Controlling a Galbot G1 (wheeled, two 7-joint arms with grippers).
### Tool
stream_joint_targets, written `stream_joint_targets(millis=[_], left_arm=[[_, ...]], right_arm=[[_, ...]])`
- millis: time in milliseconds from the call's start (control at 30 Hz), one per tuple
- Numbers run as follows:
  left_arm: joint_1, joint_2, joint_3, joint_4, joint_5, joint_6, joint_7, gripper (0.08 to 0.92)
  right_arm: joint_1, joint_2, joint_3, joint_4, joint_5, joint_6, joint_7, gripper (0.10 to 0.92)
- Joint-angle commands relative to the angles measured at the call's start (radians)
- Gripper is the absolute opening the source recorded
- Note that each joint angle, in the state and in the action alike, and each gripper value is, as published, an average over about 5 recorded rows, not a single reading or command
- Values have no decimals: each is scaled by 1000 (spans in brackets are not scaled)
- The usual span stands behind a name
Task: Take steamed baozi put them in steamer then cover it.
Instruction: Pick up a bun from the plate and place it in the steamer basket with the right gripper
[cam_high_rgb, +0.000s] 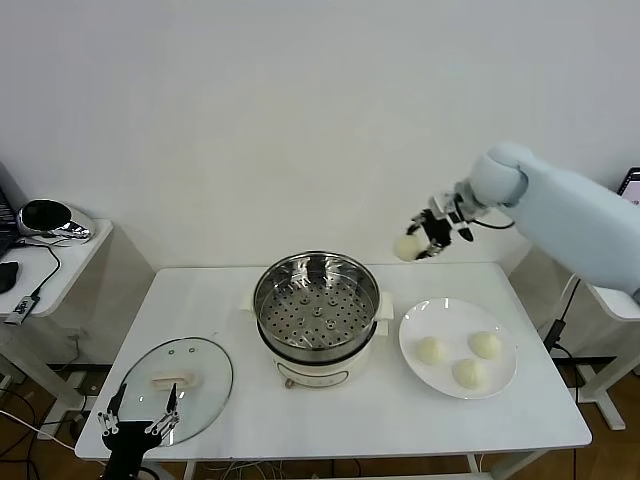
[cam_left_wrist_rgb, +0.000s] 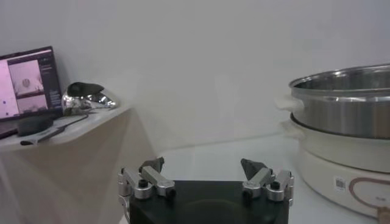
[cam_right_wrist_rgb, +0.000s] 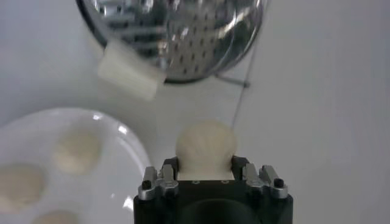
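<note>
Head view shows my right gripper (cam_high_rgb: 432, 234) raised, clenched on one steamed baozi (cam_high_rgb: 408, 247), with the steamer (cam_high_rgb: 316, 312) below it toward my left and three baozi on the plate (cam_high_rgb: 458, 347) beneath. My left gripper (cam_high_rgb: 140, 417) hangs spread, idle over the cover (cam_high_rgb: 176, 378).

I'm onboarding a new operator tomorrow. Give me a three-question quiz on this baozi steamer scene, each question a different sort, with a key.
1. True or false: the cover sits on the steamer.
2. How many baozi lie on the plate?
3. Multiple choice: the right gripper is
A. open and empty
B. shut on a baozi, raised between steamer and plate
C. resting on the cover

Key:
1. False; it lies on the table, beside the open left gripper.
2. Three.
3. B.
</note>
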Motion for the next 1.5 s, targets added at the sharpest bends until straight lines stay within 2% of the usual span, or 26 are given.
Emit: stream_joint_targets(millis=[33, 300, 533, 733, 1300, 1400, 1500], left_arm=[[-4, 1, -4, 1, -3, 0, 0, 823], [-3, 3, -33, -6, -17, 1, 0, 823], [6, -6, -39, -14, -19, 0, -1, 823], [7, -7, -42, -16, -22, -1, -1, 823], [8, -9, -44, -11, -23, -8, -5, 823], [10, -12, -44, -13, -23, -9, -6, 823], [11, -17, -43, -17, -22, -9, -6, 823]], right_arm=[[125, 131, -129, 11, 83, 90, 16, 543], [37, 337, -166, -146, -83, 258, 65, 547], [-57, 440, -151, -296, -280, 425, 145, 552], [-104, 466, -141, -333, -387, 489, 192, 551], [-164, 502, -101, -422, -560, 560, 253, 561], [-164, 497, -98, -424, -566, 566, 253, 593], [-161, 490, -97, -421, -564, 572, 255, 669]])
